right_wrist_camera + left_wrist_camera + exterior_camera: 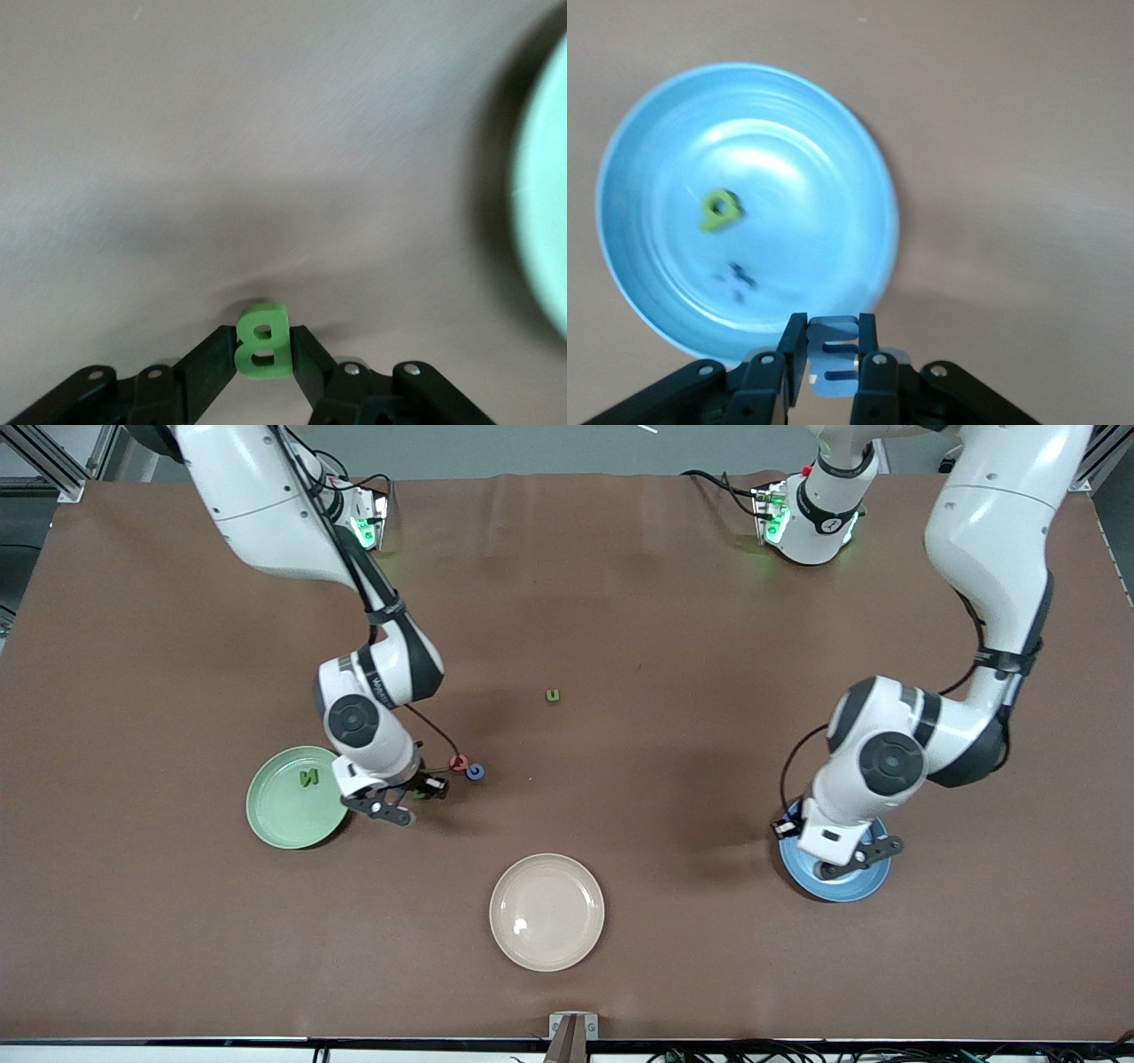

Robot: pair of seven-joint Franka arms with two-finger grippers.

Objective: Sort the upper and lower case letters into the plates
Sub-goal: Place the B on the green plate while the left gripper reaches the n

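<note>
Both fingers clamped: right point(263, 352) on green B point(262, 342) beside mint plate's point(275, 824) rim, left point(832, 354) on pale-blue letter point(833, 354) over blue plate's point(647, 292) edge.

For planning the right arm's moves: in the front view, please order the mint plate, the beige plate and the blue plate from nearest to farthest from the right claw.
1. Mint plate, beside the right claw.
2. Beige plate, nearest the camera.
3. Blue plate, at the left arm's end.

Brown table point(620, 602) is occupied by mint green plate point(279, 815), blue plate point(864, 886), cream plate point(547, 911), scattered small letters point(553, 696).
</note>
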